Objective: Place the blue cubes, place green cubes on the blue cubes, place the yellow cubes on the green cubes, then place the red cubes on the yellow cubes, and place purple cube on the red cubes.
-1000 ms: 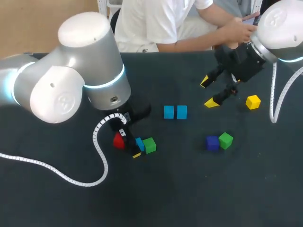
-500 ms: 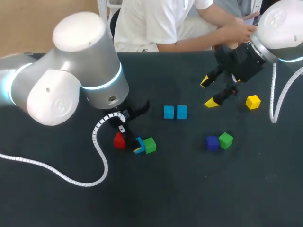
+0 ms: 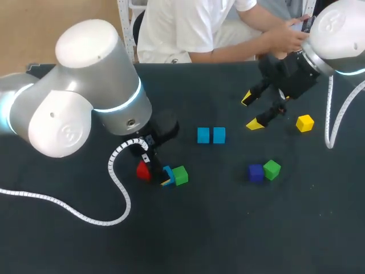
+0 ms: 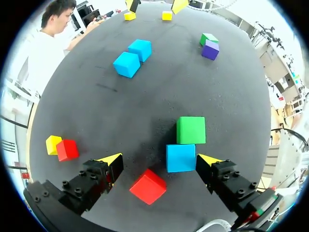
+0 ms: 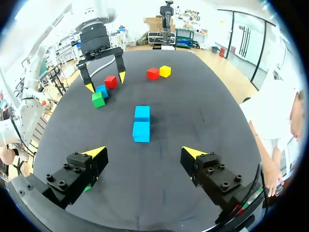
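Left wrist view: left gripper (image 4: 160, 159) hangs spread over blue cube (image 4: 180, 157).

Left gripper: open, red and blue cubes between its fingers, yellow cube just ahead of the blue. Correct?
Almost. Just ahead of the blue cube is a green cube, not yellow; the left wrist view shows it. The left gripper is open, red cube and blue between its fingers.
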`<state>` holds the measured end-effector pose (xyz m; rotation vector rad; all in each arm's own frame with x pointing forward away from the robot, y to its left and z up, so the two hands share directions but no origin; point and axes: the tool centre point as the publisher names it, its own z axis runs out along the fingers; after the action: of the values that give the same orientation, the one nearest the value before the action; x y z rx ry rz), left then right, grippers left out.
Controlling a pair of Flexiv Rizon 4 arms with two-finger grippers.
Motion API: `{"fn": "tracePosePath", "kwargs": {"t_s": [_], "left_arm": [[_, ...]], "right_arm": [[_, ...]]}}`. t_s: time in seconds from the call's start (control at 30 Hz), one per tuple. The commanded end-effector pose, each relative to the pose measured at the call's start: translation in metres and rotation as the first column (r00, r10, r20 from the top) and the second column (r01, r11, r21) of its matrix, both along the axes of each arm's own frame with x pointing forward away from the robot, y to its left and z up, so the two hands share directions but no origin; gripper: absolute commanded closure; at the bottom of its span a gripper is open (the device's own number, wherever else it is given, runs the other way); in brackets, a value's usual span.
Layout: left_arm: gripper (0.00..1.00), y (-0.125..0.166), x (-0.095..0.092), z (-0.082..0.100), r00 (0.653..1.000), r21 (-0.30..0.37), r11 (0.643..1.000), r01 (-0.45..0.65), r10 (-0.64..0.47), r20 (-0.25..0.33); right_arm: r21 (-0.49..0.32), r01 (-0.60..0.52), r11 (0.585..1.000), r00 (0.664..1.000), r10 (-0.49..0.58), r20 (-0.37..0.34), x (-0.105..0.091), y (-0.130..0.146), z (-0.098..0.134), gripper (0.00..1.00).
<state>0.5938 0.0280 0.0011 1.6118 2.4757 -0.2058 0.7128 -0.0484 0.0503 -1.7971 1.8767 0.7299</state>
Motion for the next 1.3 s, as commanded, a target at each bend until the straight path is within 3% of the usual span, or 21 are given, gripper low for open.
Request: {"fn": "tracePosePath", "kwargs": {"t_s": [0.03, 0.53, 0.6, 0.67, 0.7, 1.07, 1.3], "left_arm": [[0.00, 0.000, 0.000, -0.002, 1.000, -0.008, 1.000, 0.000, 0.000, -0.004], [0.00, -0.005, 0.005, -0.010, 1.000, -0.012, 1.000, 0.014, -0.014, -0.024], [0.65, -0.005, 0.005, -0.011, 0.999, -0.009, 1.000, 0.025, -0.025, -0.028], [0.97, -0.005, 0.005, -0.011, 0.999, -0.009, 0.999, 0.030, -0.031, -0.029], [1.00, -0.005, 0.006, -0.011, 0.999, -0.007, 0.999, 0.032, -0.032, -0.030], [1.00, -0.005, 0.006, -0.011, 0.999, -0.002, 0.999, 0.044, -0.044, -0.030], [1.00, -0.003, 0.011, -0.002, 0.998, 0.015, 0.999, 0.051, -0.051, -0.027]], "right_arm": [[0.001, 0.001, 1.000, 1.000, -0.001, 0.002, -0.001, 0.000, 0.000, 0.00], [0.001, 0.001, 1.000, 1.000, -0.001, 0.002, -0.001, 0.000, 0.000, 0.00], [0.001, 0.001, 1.000, 1.000, -0.001, 0.002, -0.001, 0.000, 0.000, 0.00], [0.001, 0.001, 1.000, 1.000, -0.001, 0.002, -0.001, 0.000, 0.000, 0.00], [0.001, 0.001, 1.000, 1.000, -0.001, 0.002, -0.001, 0.000, 0.000, 0.00], [0.001, 0.001, 1.000, 1.000, -0.001, 0.002, -0.001, 0.000, 0.000, 0.00], [0.001, 0.001, 1.000, 1.000, -0.001, 0.002, -0.001, 0.000, 0.000, 0.00]]}}
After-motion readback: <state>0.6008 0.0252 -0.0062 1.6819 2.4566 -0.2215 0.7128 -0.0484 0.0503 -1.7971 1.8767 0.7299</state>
